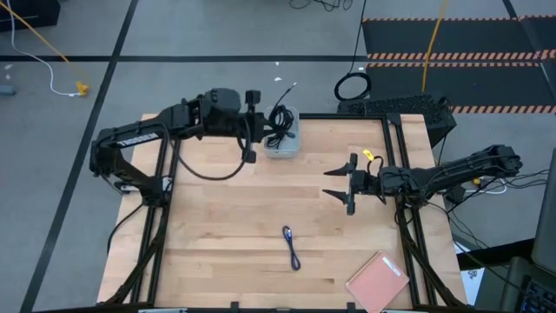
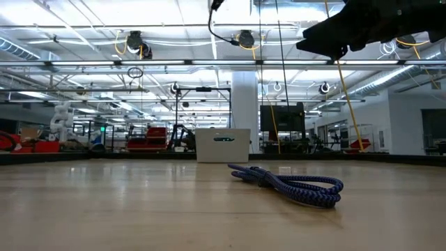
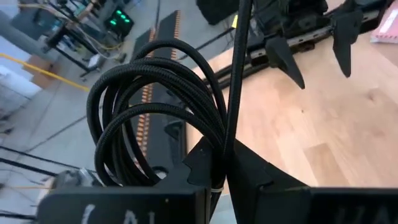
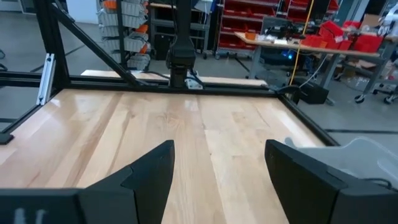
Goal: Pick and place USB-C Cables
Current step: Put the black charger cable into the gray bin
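USB-C cables number two in sight: one black coiled cable (image 3: 155,112) hangs pinched in the left tool (image 1: 249,126), raised above a white box (image 1: 282,143) at the counter's (image 1: 226,261) far edge; one blue-purple cable (image 1: 291,246) lies near the near edge. The right tool (image 1: 340,183) hovers mid-counter, fingers spread wide, empty.

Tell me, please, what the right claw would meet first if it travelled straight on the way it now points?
The open right claw points across the bare light wooden tabletop toward the left arm's side. Its wrist view shows no object ahead until the black metal frame rail at the table's edge, though depth is uncertain.
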